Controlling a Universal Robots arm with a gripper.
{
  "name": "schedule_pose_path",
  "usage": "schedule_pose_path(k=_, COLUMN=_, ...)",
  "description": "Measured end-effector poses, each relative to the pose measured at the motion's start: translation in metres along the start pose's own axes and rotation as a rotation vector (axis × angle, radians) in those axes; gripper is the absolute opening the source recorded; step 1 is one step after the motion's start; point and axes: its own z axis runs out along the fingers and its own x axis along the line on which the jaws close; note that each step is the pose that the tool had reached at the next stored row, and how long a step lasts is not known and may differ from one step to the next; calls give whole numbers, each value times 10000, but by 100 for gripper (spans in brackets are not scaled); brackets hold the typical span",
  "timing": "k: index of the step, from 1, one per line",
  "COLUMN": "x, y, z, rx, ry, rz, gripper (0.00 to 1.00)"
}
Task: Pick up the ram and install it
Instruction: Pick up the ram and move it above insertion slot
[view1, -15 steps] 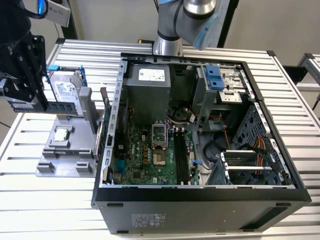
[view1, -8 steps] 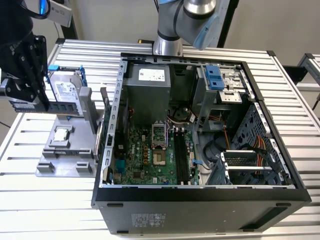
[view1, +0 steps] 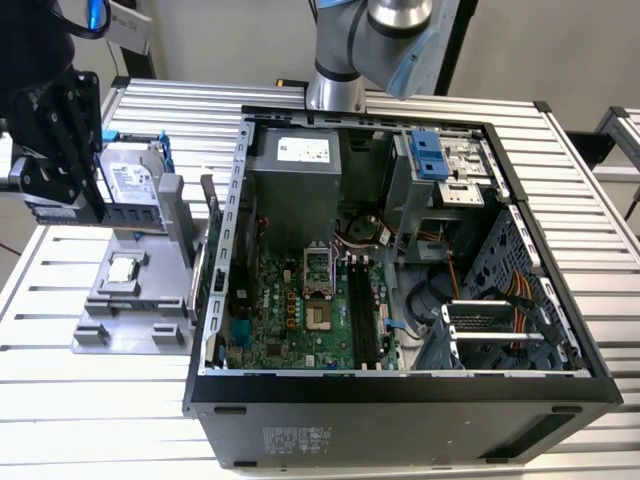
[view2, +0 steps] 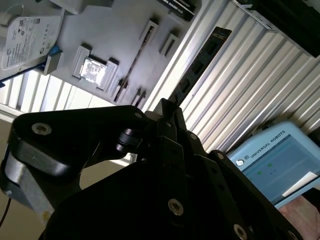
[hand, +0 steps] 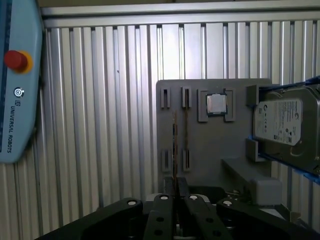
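My black gripper (view1: 75, 165) hangs at the exterior view's left, above the grey fixture plate (view1: 110, 320). Its fingers are shut on the ram (view2: 202, 62), a long, thin dark stick that juts out past the fingertips (view2: 167, 107). In the first wrist view the ram (hand: 174, 145) appears edge-on as a narrow line rising from the gripper (hand: 175, 184), over the fixture's narrow slots (hand: 186, 97). The open computer case (view1: 520, 110) lies to the exterior view's right. On its green motherboard are long dark memory slots (view1: 360, 318).
A square silver processor (hand: 217, 104) and a silver hard drive (hand: 287, 125) in a blue bracket rest on the fixture. A pale blue teach pendant (hand: 15, 85) lies on the ribbed aluminium table (hand: 100, 125). Inside the case are a power supply (view1: 295, 185), cables and a blue-tabbed drive cage (view1: 430, 160).
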Motion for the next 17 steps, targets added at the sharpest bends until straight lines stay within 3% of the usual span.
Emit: schedule_pose_path(k=17, x=-6, y=-136, z=0, rx=-1, ry=0, rz=0, gripper=0)
